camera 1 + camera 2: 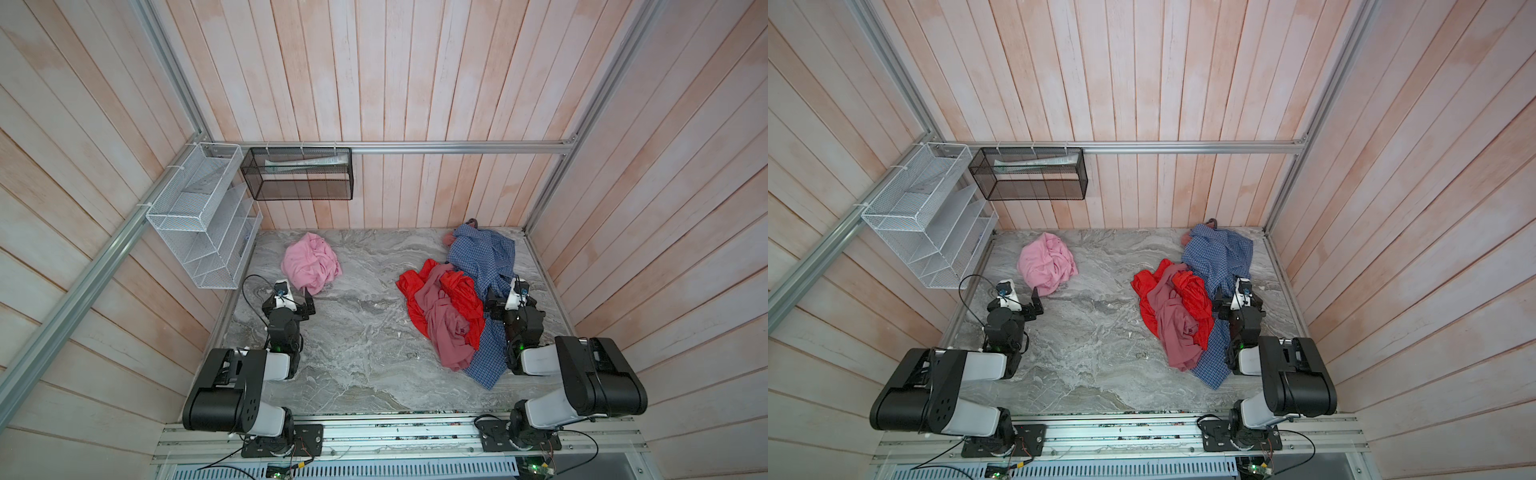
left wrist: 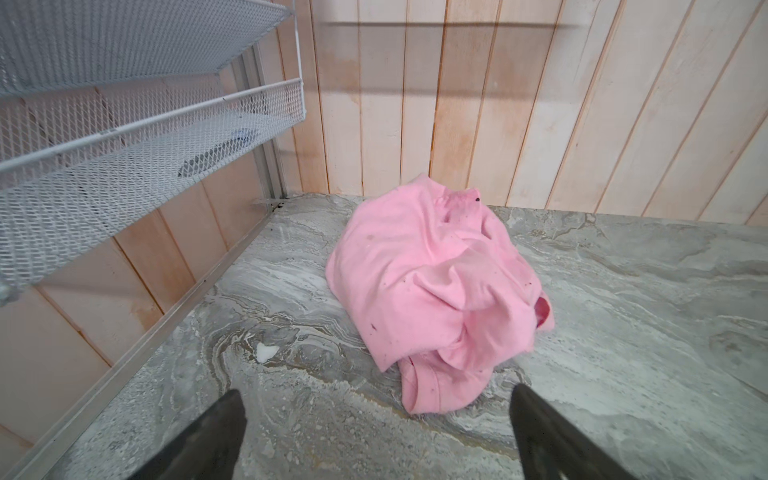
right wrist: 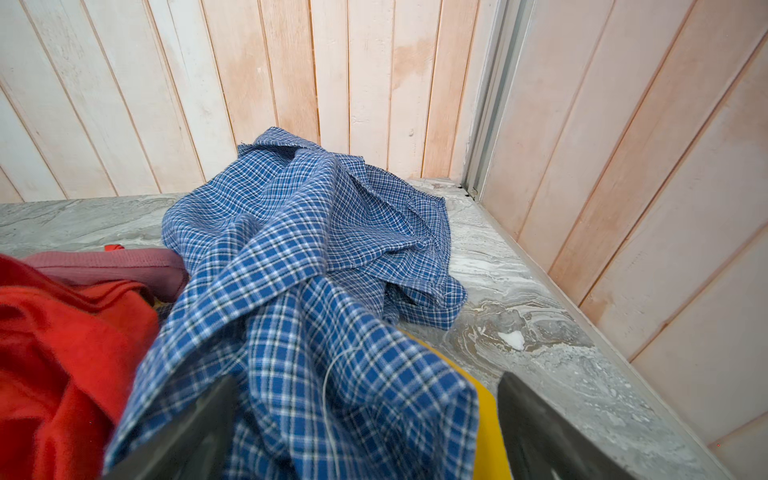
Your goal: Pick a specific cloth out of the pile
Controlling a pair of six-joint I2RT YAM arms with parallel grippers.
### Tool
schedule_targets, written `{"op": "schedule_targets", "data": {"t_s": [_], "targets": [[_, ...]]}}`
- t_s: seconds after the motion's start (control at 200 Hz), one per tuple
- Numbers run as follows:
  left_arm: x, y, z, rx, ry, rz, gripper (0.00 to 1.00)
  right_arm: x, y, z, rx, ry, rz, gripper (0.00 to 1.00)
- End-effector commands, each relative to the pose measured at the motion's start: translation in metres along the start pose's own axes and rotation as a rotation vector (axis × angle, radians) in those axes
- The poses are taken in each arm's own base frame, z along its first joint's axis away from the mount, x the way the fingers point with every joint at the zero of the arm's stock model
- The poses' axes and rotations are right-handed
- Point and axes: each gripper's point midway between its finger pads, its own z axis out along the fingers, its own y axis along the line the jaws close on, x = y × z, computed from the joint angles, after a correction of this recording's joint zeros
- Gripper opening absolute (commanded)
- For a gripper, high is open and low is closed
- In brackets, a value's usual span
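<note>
The cloth (image 1: 309,262) (image 1: 1047,262) is a crumpled light pink garment lying alone at the back left of the table, apart from the pile (image 1: 453,303) (image 1: 1187,307). My left gripper (image 1: 296,296) (image 2: 376,392) is open just in front of the cloth (image 2: 432,291), with bare table between its fingers. On the right, the pile holds a red garment (image 3: 54,353), a mauve-pink one (image 3: 116,266), a blue checked shirt (image 3: 311,232) and a yellow piece (image 3: 486,407). My right gripper (image 1: 505,297) (image 3: 365,380) is open low over the pile's right side, and checked fabric lies loosely between its fingers.
A white mesh rack (image 1: 199,220) (image 2: 124,124) hangs on the left wall close above the left gripper. A black mesh basket (image 1: 299,174) hangs on the back wall. Wooden walls enclose the marble table (image 1: 361,340) on three sides.
</note>
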Motion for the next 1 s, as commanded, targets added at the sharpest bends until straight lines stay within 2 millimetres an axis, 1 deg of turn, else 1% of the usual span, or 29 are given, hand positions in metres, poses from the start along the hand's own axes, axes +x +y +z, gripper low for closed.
{"op": "schedule_targets", "data": {"t_s": [0.0,0.155,0.995], "targets": [[-0.0064,-0.0039,0.0018,0.03,-0.06,-0.002,1.0,0.0007,-0.0001,0.0022,-0.003,0.006,-0.01,0.98],[-0.0039,0.0018,0.0052,0.003,-0.034,-0.02,1.0,0.0006,-0.0002,0.0024,-0.003,0.006,-0.011,0.98],[-0.0042,0.001,0.0067,0.006,-0.028,-0.021,1.0,0.0003,-0.0001,0.0023,-0.003,0.004,-0.008,0.98]]}}
